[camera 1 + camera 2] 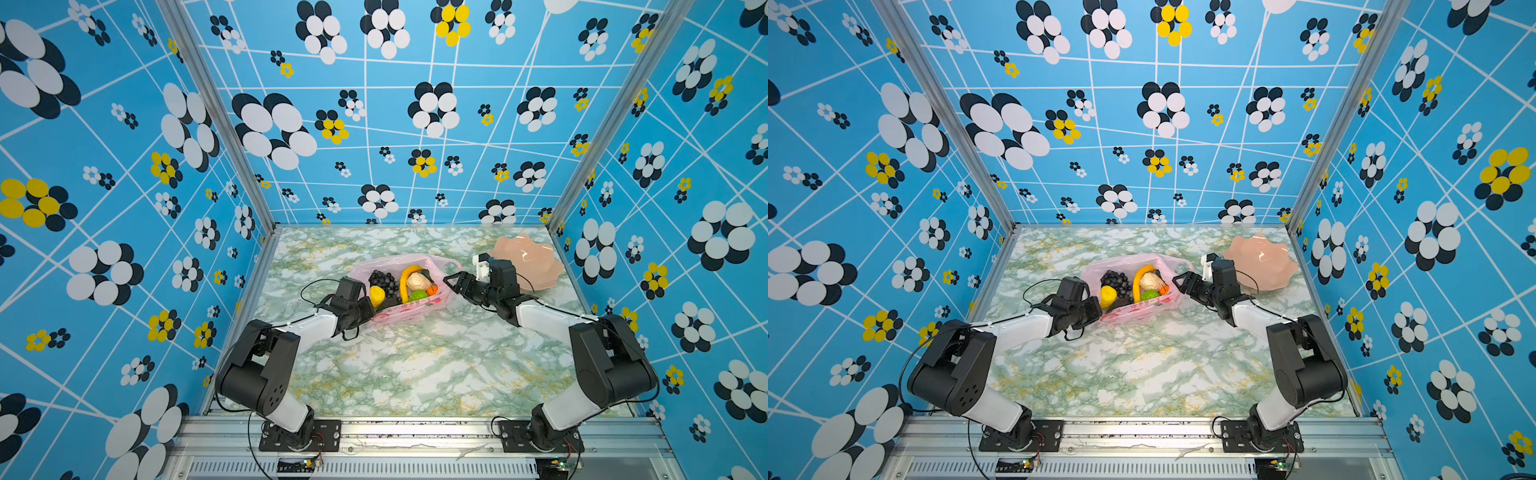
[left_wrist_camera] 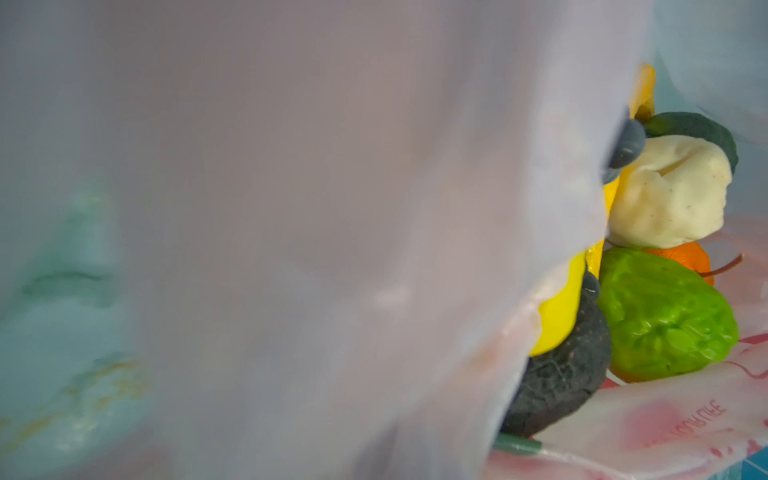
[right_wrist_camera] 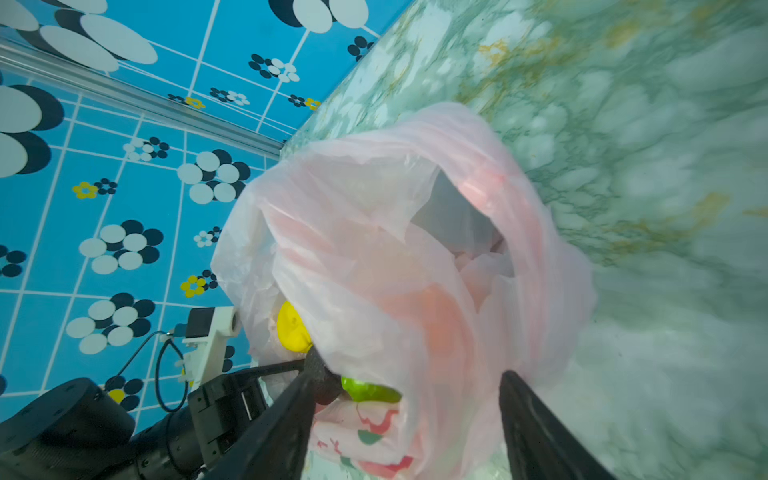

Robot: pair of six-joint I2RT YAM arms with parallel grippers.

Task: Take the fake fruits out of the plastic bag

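Left gripper (image 1: 369, 309), nearest you, is clenched at the near rim of the bag (image 1: 399, 318). It seems to pinch the film, though its fingers are hidden in every view and pink plastic veils most of the left wrist view. The bag lies on the table (image 1: 415, 365), mouth up, with no fruits (image 1: 384, 282) out yet. Hold that pinch low and steady to spread the mouth. Bring the right gripper (image 1: 451, 280), jaws apart and empty beside the bag's right end, over the top and take an exposed piece — the beige one (image 1: 419, 281) or the banana (image 1: 409, 274) — lifting straight up, clear of film. Lower fruits are buried, so they cannot be counted. The dish (image 1: 536, 257) stands beyond, partly behind the right arm.
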